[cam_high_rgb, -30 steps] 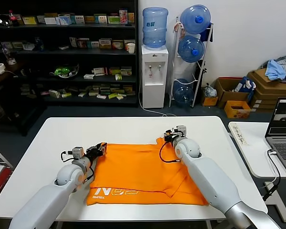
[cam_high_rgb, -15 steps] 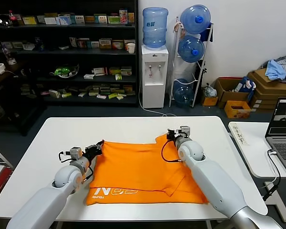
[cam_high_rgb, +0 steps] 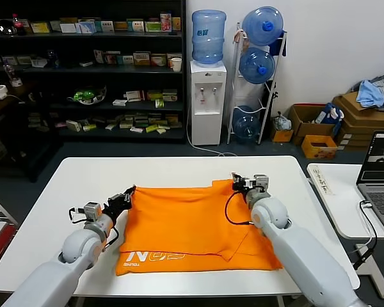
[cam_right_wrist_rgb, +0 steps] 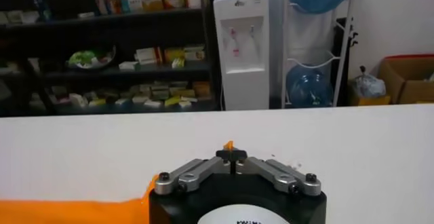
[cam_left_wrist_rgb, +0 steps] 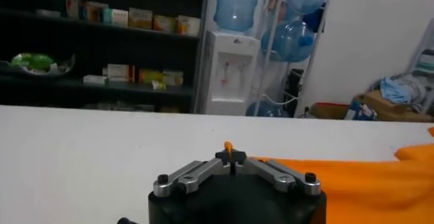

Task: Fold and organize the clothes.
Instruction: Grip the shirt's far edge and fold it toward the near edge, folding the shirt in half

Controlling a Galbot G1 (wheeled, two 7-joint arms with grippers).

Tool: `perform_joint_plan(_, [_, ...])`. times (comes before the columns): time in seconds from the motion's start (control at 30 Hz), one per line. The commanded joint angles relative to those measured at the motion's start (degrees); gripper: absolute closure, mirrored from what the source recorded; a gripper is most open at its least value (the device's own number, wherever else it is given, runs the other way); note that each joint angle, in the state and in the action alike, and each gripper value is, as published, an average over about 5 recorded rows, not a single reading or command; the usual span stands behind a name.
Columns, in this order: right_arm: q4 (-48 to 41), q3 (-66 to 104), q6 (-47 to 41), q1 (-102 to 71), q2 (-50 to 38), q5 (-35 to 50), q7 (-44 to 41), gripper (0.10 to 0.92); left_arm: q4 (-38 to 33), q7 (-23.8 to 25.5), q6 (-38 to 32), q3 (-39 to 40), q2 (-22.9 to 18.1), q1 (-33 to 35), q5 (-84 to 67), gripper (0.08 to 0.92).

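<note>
You see the orange T-shirt spread on the white table, shelves and water dispenser behind; the left gripper and right gripper each pinch a far corner.

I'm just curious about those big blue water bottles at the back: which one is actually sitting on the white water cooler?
The water bottle on the left of the group stands on top of the water cooler. The other three rest in the wire rack beside it.
</note>
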Motion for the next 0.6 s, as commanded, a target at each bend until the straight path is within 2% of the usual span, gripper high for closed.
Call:
perform_joint_plan(0.03, [20.6,3.6,-0.8,-16.0,-9.6,1.2,3.0,0.900,-13.8,0.8,-1.9,-6.3,1.3,14.0,3.4,0.904])
perform_joint_plan(0.27, [28.6,7.3,-2.0,-24.6,-12.0,1.2,6.0,0.900,-19.7,0.5,-1.9,-9.1,0.9,20.5,6.8,0.904])
perform_joint_plan(0.6, [35.9,14.3,-2.7,-35.0,-13.5,1.1,7.9,0.900,-23.5,0.6,-2.8,-13.8,0.9,31.7,11.2,0.904])
